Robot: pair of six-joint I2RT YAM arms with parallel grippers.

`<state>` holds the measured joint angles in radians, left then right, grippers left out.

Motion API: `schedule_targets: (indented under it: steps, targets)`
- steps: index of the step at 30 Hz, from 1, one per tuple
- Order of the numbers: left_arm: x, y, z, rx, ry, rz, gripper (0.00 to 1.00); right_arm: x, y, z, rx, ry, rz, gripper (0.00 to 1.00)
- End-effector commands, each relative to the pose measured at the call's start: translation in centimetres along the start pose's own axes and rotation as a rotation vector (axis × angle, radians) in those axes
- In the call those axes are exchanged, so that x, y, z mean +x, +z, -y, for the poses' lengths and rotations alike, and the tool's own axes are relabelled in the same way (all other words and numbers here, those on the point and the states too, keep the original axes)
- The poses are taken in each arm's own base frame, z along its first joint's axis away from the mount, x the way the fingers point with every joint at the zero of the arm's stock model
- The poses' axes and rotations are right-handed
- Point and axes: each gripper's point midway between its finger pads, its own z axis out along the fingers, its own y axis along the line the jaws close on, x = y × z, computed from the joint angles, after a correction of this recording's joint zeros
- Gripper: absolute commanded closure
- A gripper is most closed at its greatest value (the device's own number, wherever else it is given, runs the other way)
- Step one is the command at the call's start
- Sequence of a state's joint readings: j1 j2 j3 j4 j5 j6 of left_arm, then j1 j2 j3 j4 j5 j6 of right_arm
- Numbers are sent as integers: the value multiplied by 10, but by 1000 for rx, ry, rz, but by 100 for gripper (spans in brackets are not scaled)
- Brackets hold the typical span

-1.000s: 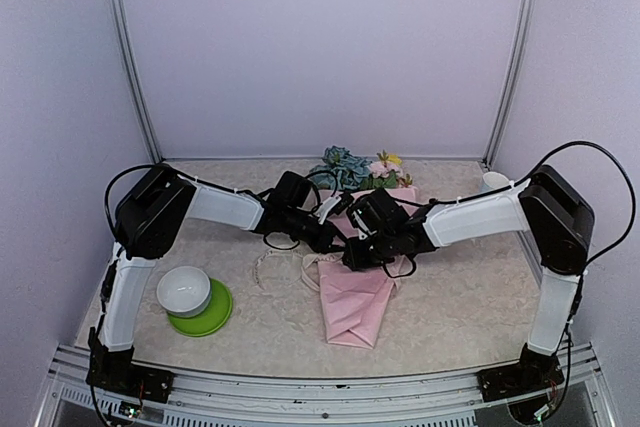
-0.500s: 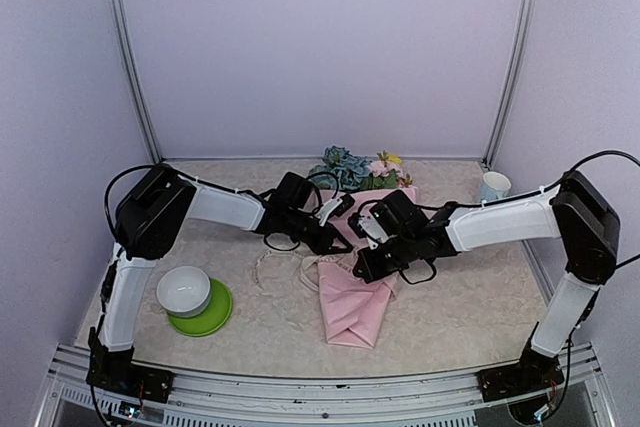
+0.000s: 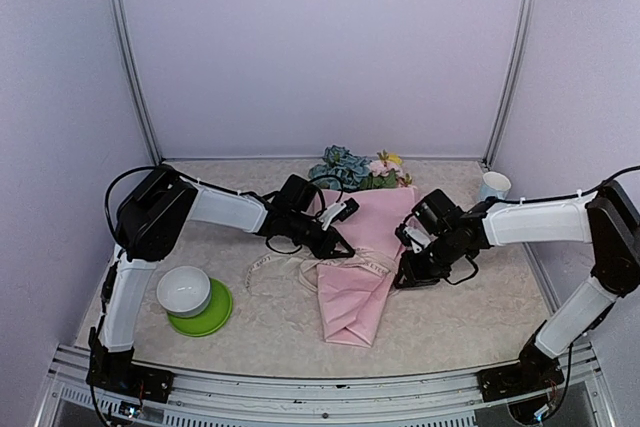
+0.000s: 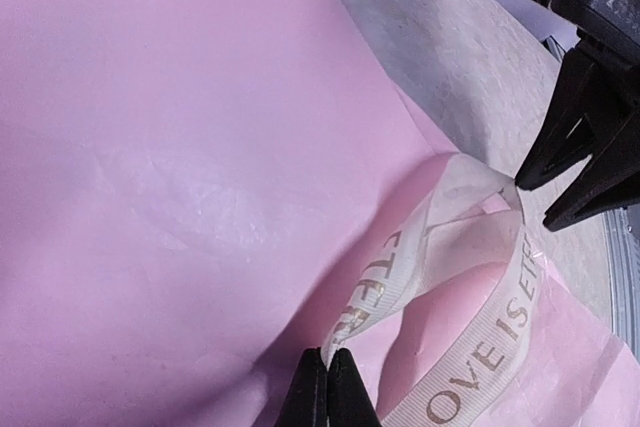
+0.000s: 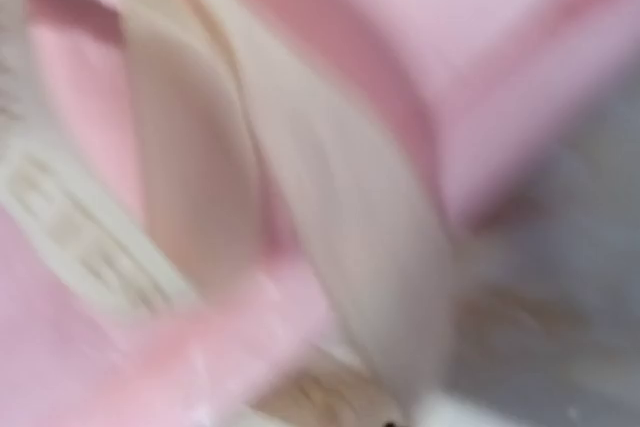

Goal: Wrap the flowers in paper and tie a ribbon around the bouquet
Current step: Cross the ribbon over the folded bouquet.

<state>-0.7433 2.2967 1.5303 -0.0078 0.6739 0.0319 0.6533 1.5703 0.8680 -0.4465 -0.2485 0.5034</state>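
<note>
Tying is in hand: in the middle of the beige tabletop (image 3: 470, 317), the left gripper (image 4: 328, 379) pinches the cream lettered fabric ribbon (image 4: 500, 322) looped over the pink paper-cone bouquet (image 3: 355, 277), while the right gripper (image 4: 535, 205), jaws narrowly parted and empty, hangs beside the loop's end, which it probably must grasp next.

A robot test cell is indicated: the table (image 3: 470, 317) is enclosed by plain lilac panels (image 3: 320, 47) held in aluminium posts (image 3: 125, 57). A left arm (image 3: 225, 209) and right arm (image 3: 540, 219) are bolted to a metal rail (image 3: 320, 387).
</note>
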Motion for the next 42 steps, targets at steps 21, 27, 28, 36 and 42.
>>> schedule_targets:
  steps: [21,27,28,36,42]
  targets:
    - [2,2,-10,-19,9,1,100,-58,22,-62,189,-474,79,57]
    - [5,2,-10,-19,11,-5,100,-50,40,-51,208,-484,47,55]
    - [4,2,-9,-15,14,-5,100,-50,42,-49,216,-481,46,59]
    - [5,1,-11,-20,12,-12,100,-58,14,-63,166,-438,131,100]
    - [7,4,-15,-45,8,-18,100,-46,-16,-66,52,-313,180,100]
